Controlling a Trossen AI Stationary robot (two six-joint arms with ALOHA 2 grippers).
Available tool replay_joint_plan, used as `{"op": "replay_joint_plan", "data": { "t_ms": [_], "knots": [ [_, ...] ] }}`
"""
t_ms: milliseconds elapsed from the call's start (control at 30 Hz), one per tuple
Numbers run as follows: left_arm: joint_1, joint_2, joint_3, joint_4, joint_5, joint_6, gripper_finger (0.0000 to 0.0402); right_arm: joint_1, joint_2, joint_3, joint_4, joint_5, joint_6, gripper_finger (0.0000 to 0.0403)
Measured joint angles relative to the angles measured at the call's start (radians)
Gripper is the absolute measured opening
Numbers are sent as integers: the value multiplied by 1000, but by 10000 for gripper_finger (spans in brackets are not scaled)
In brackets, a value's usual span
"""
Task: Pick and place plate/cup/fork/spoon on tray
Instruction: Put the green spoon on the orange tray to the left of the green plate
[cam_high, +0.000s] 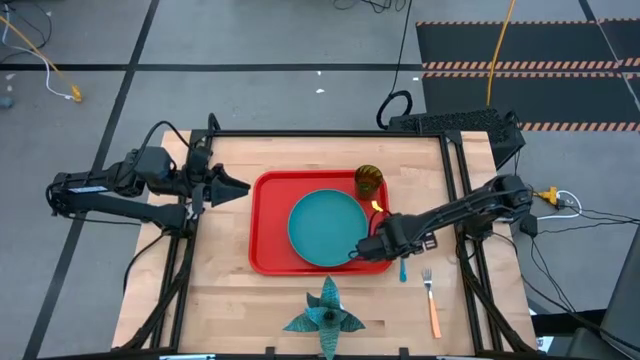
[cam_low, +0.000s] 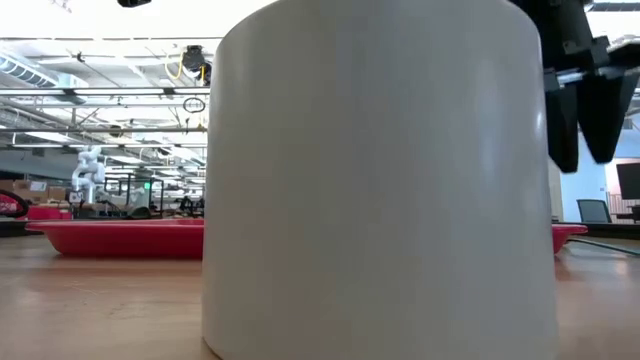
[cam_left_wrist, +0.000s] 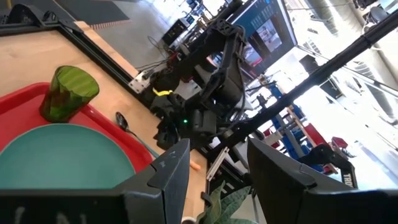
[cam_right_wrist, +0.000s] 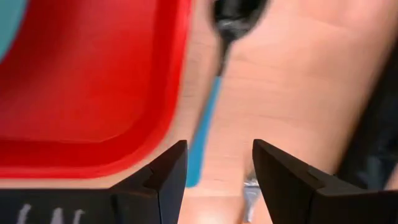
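The red tray (cam_high: 268, 225) lies mid-table and carries the teal plate (cam_high: 326, 228) and the olive-green cup (cam_high: 369, 182), which stands upright in the tray's far right corner. The spoon (cam_right_wrist: 205, 118), with a blue handle and a dark bowl, lies flat on the wood just right of the tray's right rim. The fork (cam_high: 431, 300) with its orange handle lies farther right and nearer the front edge. My right gripper (cam_high: 386, 242) hovers open, pointing down, over the tray's near right corner and the spoon; it touches nothing. My left gripper (cam_high: 236, 187) waits open and level, left of the tray.
A leafy green plant sits near the front edge, in front of the tray. A broad white cylinder (cam_low: 380, 180) fills most of the low view. Bare wood (cam_high: 220, 290) lies left of the plant.
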Motion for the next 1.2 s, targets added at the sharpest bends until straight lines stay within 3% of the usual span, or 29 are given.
{"op": "replay_joint_plan", "data": {
  "t_ms": [133, 400, 600, 1200],
  "knots": [
    [0, 0, 0, 0, 0, -9, 163, 2, -72, -114, 154, -1, 29, 175],
    [0, 0, 0, -2, -29, -12, 163, 1, -294, -355, 255, 20, 144, 174],
    [1, 0, 0, -8, -54, -6, 163, 1, -407, -464, 375, 82, 239, 158],
    [1, 0, 0, -9, -134, -30, 163, -18, -298, -470, 479, 111, 225, 141]
  ]
}}
